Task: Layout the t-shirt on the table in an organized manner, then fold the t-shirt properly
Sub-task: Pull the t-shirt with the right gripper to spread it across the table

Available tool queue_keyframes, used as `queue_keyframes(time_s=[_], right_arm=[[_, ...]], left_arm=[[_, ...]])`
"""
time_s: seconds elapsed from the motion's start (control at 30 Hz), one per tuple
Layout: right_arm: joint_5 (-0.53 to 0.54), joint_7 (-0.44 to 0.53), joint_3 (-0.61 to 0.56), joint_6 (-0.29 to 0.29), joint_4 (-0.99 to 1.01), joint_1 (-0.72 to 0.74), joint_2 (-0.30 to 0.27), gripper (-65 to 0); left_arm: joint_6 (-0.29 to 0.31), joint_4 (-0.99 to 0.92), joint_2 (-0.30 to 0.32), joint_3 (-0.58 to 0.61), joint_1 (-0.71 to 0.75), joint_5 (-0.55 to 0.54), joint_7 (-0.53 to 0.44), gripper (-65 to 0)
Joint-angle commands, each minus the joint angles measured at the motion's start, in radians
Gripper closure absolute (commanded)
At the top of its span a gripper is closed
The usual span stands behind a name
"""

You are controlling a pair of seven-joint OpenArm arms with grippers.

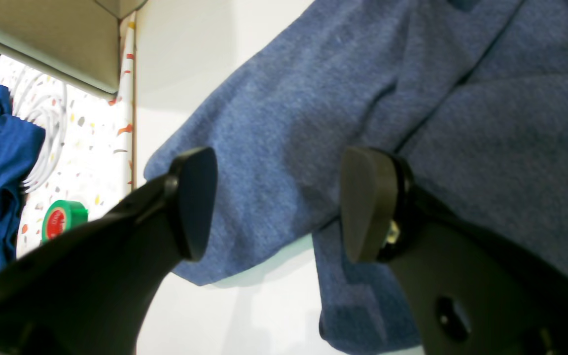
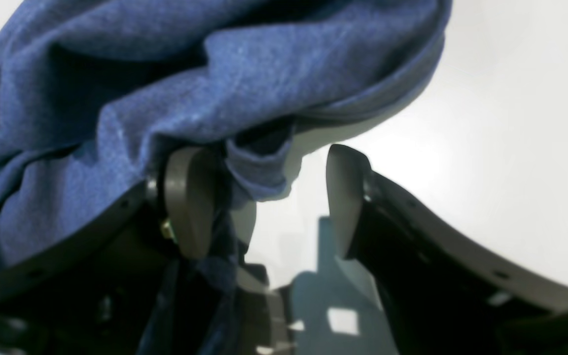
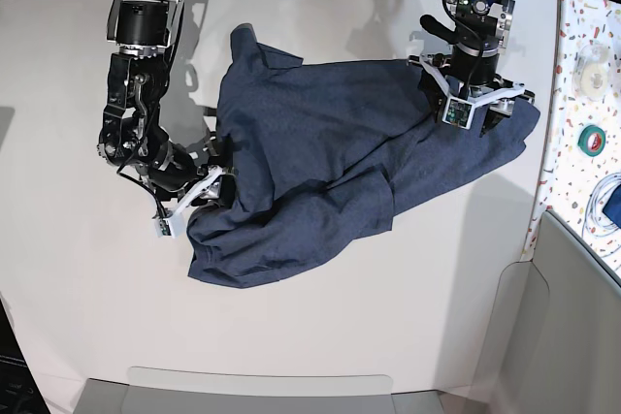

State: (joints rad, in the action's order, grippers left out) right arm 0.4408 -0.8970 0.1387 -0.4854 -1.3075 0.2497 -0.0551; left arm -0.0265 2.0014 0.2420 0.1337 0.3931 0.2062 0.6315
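The t-shirt (image 3: pixel 330 172), dark heathered navy-blue, lies crumpled and unfolded across the middle of the white bench (image 3: pixel 408 317). Deep creases and overlapping folds run through it. No lettering shows on the side facing up. One bunched end sits low on the base view's left, another spreads toward the speckled strip's side.

speckled strip (image 3: pixel 587 94) with green tape roll (image 3: pixel 592 139) beside grey panel (image 3: pixel 572 317)
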Motion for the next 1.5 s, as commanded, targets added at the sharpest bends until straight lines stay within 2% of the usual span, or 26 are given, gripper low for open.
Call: queue_keyframes(time_s=[0.0,0.1,0.2,0.23,0.4,0.53,0.67,0.73,0.87,1.03,1.17,1.3,1.4,1.47], right_arm=[[0.014,0.019,0.0,-0.04,-0.016,0.027,-0.004,-31.4],[0.011,0.019,0.0,-0.078,-0.016,0.029,-0.004,-18.2],[0.01,0.017,0.0,-0.077,-0.016,0.029,-0.005,-2.6],[0.01,0.017,0.0,-0.077,-0.016,0.027,-0.005,0.0],[0.017,0.016,0.006,-0.075,-0.042,0.012,-0.012,0.0],[0.016,0.016,0.009,-0.069,-0.174,-0.046,-0.036,0.0],[0.017,0.016,0.009,0.05,-0.35,-0.135,-0.075,0.0],[0.016,0.016,0.009,0.09,-0.426,-0.172,-0.099,0.0],[0.013,0.016,0.009,0.136,-0.567,-0.258,-0.157,0.0],[0.016,0.016,0.011,0.205,-0.65,-0.339,-0.251,0.0],[0.013,0.012,0.011,0.221,-0.659,-0.376,-0.332,0.0],[0.013,-0.119,0.045,0.221,-0.659,-0.355,-0.388,0.0],[0.017,-0.241,0.118,0.219,-0.662,-0.286,-0.383,0.0],[0.019,-0.276,0.152,0.215,-0.673,-0.246,-0.381,0.0]], left_arm=[[-0.008,0.015,0.006,-0.004,-0.003,0.009,-0.017,-38.5],[-0.008,0.015,0.006,-0.004,-0.003,0.009,-0.017,-38.5],[-0.008,0.015,0.006,-0.004,-0.003,0.009,-0.017,-38.5],[-0.008,0.015,0.006,-0.009,-0.003,0.009,-0.017,-38.5],[-0.008,0.015,0.006,-0.05,-0.001,0.009,-0.017,-38.5],[-0.008,0.015,0.006,-0.065,-0.001,0.009,-0.017,-38.5],[-0.008,0.015,0.006,-0.065,-0.001,0.009,-0.017,-38.5],[-0.008,0.015,0.006,-0.065,-0.001,0.009,-0.017,-38.5],[-0.008,0.015,0.006,-0.065,-0.001,0.009,-0.017,-38.5],[-0.008,0.015,0.006,-0.065,-0.001,0.009,-0.017,-38.5],[-0.006,0.015,0.006,-0.065,-0.001,0.009,-0.017,-38.5],[-0.006,0.015,0.006,-0.065,0.0,0.009,-0.017,-38.5],[-0.005,0.015,0.006,-0.062,0.0,0.009,-0.017,-38.5],[-0.005,0.015,0.006,-0.058,0.0,0.009,-0.017,-38.5]])
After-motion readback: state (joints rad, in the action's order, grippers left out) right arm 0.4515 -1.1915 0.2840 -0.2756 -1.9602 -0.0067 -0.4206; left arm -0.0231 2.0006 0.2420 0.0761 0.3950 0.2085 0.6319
